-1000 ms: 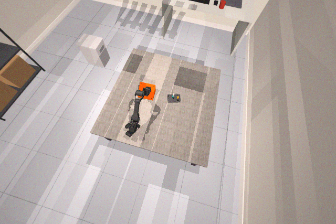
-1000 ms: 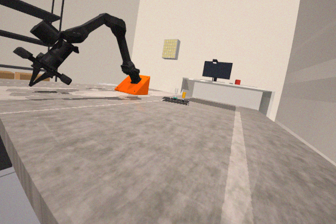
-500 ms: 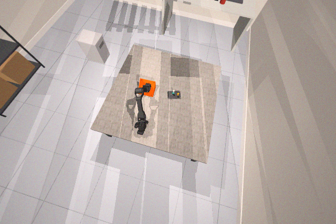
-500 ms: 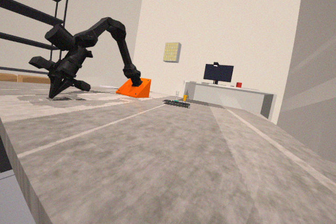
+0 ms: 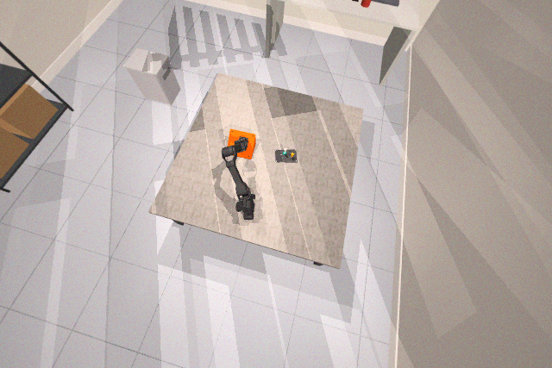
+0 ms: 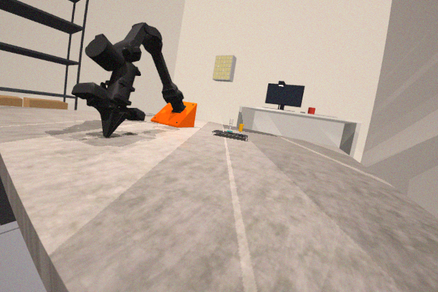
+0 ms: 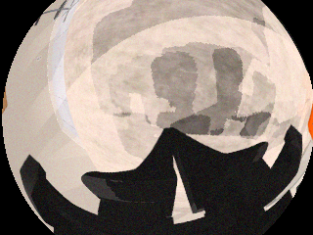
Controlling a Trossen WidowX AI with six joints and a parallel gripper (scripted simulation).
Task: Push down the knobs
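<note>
While the black parallel-jaw gripper (image 5: 247, 216) (image 6: 107, 135) (image 7: 168, 132) points down:
Jaws: fully closed, holding nothing
Gripper place: low, near one table edge, well apart from the board
Dark circuit board (image 5: 280, 158) (image 6: 230, 134): beside the orange wedge-shaped base (image 5: 250, 148) (image 6: 184, 120), inside the edges of the mottled beige table (image 5: 311, 203) (image 6: 198, 210)
Room: open tabletop between gripper and board
</note>
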